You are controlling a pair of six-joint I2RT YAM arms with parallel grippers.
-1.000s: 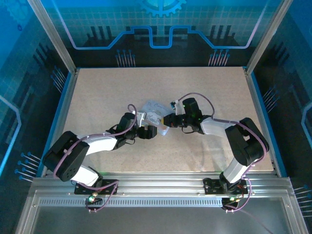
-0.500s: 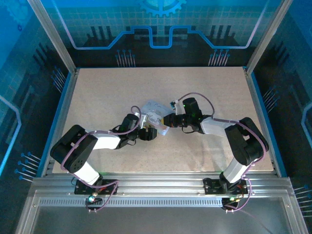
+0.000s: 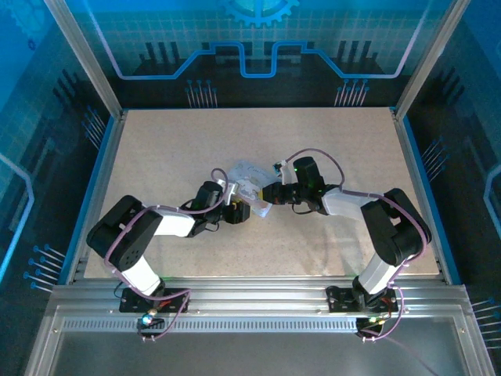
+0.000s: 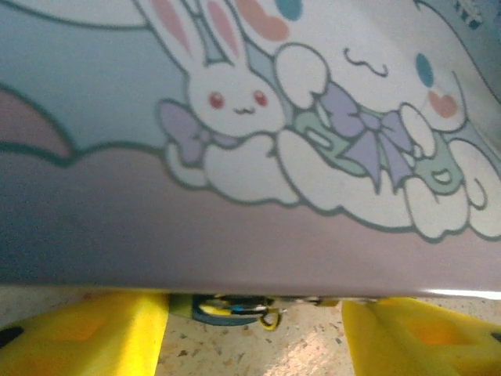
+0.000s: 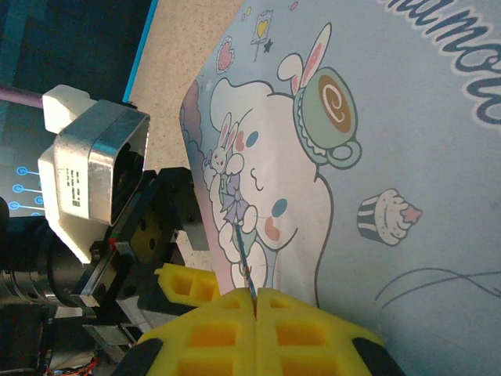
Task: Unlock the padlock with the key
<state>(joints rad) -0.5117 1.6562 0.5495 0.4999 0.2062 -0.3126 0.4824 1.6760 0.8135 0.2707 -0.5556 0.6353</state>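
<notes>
Two arms meet at the middle of the table (image 3: 156, 149), both grippers against the tin (image 3: 246, 176).

1. Left gripper (image 3: 236, 210): sits at the tin's near-left edge in the top view. In the left wrist view, the left gripper (image 4: 254, 341) stands wide apart, one yellow fingertip (image 4: 86, 337) at the lower left and the other at the lower right, with nothing clamped between them. The tin's (image 4: 250, 157) cartoon face lies just ahead of the fingers.

2. Padlock (image 4: 231, 307): a small dark body with a thin loop at its right end. It lies on the table at the tin's lower edge, between the two left fingertips and touching neither. Its upper part is hidden under the tin's edge.

3. Right gripper (image 3: 268, 196): sits at the tin's near-right edge in the top view. In the right wrist view, the right gripper (image 5: 254, 305) has its yellow pads pressed together, pinching the key (image 5: 243, 258). The key is a thin dark sliver projecting from the pad seam across the tin's (image 5: 407, 141) printed face. Whether its tip touches the tin cannot be told.

4. The left arm's grey camera housing (image 5: 90, 176) appears just beside the tin in the right wrist view.
</notes>
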